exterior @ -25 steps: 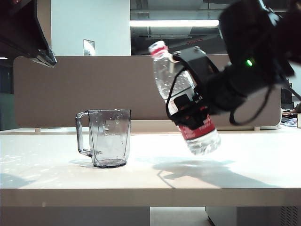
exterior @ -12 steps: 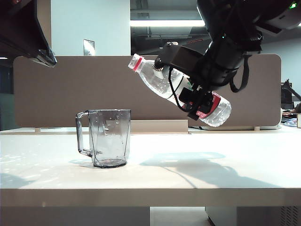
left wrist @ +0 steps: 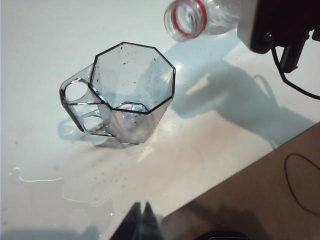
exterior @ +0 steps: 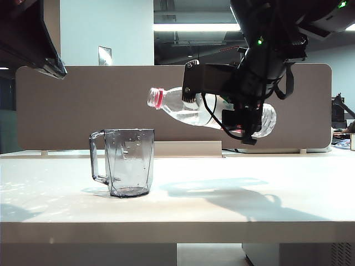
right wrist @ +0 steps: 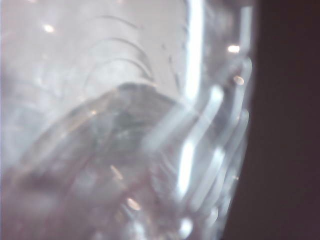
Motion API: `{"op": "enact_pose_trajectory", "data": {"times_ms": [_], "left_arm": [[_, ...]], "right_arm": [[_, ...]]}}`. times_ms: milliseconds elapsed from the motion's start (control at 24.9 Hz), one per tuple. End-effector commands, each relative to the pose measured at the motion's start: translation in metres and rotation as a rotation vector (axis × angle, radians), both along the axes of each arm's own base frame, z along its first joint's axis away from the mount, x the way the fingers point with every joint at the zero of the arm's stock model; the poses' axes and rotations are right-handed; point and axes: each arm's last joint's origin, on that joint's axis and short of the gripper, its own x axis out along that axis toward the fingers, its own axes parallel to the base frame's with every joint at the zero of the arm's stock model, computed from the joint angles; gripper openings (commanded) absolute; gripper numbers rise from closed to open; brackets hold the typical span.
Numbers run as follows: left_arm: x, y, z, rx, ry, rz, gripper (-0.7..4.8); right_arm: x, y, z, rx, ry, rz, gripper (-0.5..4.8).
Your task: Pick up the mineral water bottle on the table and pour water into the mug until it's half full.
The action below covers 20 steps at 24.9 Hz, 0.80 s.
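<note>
R gripper [exterior: 244, 119] fingers clamped on mineral water bottle [exterior: 191, 111], held nearly level, open neck above-right of mug [exterior: 128, 162] on table [exterior: 222, 205]. L gripper [exterior: 52, 67] hangs upper left, fingers shut, empty.

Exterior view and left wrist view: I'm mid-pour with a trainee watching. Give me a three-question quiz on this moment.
1. True or false: the mineral water bottle is capped.
2. Which gripper holds it?
A. left gripper
B. right gripper
3. Fill in: the bottle's mouth is above and to the ___ of the mug in the exterior view.

Key: 1 false, its mouth is open. 2 B. 3 right; no stream shows, and spilled water already lies on the table.
</note>
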Motion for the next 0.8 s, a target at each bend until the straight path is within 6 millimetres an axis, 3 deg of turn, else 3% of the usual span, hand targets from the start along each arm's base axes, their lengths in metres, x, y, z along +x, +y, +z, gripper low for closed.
{"op": "enact_pose_trajectory", "data": {"times_ms": [40, 441, 803], "left_arm": [[0.000, 0.000, 0.003, -0.011, -0.011, 0.000, -0.01], [0.000, 0.000, 0.003, -0.011, -0.011, 0.000, -0.01], [0.000, 0.000, 0.003, -0.011, -0.012, 0.000, -0.01]], "right_arm": [[0.002, 0.002, 0.013, -0.015, -0.076, 0.007, 2.32], [0.004, 0.003, 0.017, -0.055, -0.097, 0.023, 2.32], [0.015, 0.010, 0.036, -0.033, -0.139, 0.016, 2.32]]}}
